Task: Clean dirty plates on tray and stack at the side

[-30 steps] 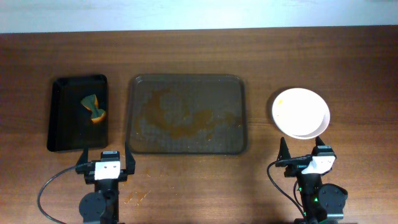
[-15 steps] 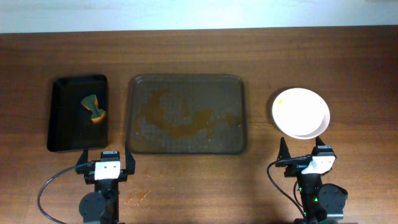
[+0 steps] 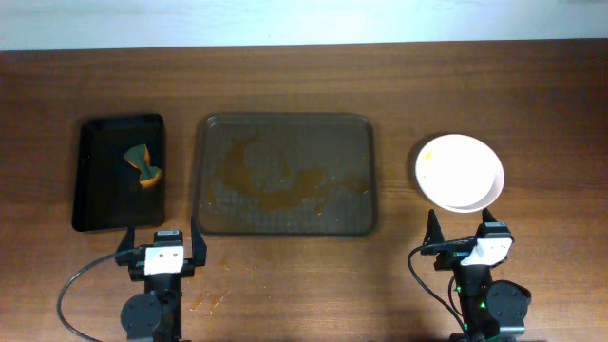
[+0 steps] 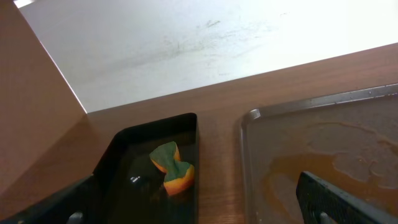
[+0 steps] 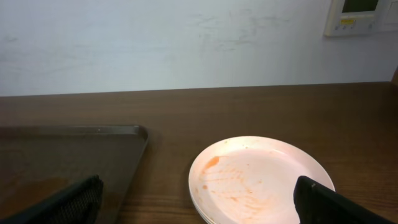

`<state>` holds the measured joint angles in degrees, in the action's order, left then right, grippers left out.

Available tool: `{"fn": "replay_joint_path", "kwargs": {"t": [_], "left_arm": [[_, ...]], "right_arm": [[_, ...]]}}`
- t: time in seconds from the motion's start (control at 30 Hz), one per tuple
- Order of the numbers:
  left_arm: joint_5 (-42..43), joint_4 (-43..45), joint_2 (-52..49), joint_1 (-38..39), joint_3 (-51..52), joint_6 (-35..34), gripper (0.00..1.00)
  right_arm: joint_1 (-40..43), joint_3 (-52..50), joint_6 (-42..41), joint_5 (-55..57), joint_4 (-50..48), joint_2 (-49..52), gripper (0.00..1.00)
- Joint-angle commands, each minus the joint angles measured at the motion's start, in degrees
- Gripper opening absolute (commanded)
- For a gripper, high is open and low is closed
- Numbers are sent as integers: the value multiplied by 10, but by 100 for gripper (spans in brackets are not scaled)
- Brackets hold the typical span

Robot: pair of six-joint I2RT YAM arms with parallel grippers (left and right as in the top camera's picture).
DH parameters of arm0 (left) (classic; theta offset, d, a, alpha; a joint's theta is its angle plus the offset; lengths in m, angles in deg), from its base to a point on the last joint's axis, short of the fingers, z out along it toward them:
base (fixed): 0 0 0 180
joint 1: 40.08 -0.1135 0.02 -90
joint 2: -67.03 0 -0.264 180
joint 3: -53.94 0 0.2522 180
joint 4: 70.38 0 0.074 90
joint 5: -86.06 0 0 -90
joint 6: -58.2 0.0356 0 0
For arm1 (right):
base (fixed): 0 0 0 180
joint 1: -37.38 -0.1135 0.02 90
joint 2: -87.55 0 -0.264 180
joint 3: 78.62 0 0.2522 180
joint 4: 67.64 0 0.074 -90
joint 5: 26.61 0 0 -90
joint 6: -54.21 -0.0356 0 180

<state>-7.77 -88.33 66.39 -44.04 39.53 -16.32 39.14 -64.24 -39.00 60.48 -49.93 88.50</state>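
The white plates (image 3: 459, 171) sit stacked on the table right of the brown tray (image 3: 285, 175); the top plate (image 5: 261, 180) carries faint orange-red streaks. The tray (image 4: 323, 155) holds no plates, only brownish smears, and its right corner shows in the right wrist view (image 5: 68, 155). My left gripper (image 3: 160, 249) is open and empty near the front edge, below the tray's left corner (image 4: 199, 214). My right gripper (image 3: 462, 237) is open and empty just in front of the plate stack (image 5: 199, 205).
A smaller black tray (image 3: 119, 173) stands left of the brown tray and holds a green and orange sponge (image 3: 143, 165), also seen in the left wrist view (image 4: 172, 167). A white wall runs behind the table.
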Motion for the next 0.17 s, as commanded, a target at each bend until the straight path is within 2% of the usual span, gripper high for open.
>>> {"fn": "replay_joint_path", "kwargs": {"t": [0.0,0.13], "left_arm": [[-4,-2,2,-2,1,9,99],[-4,-2,2,-2,1,9,99]], "right_arm": [[-3,-3,-2,-5,2,-2,98],[-3,-3,-2,-5,2,-2,98]]}}
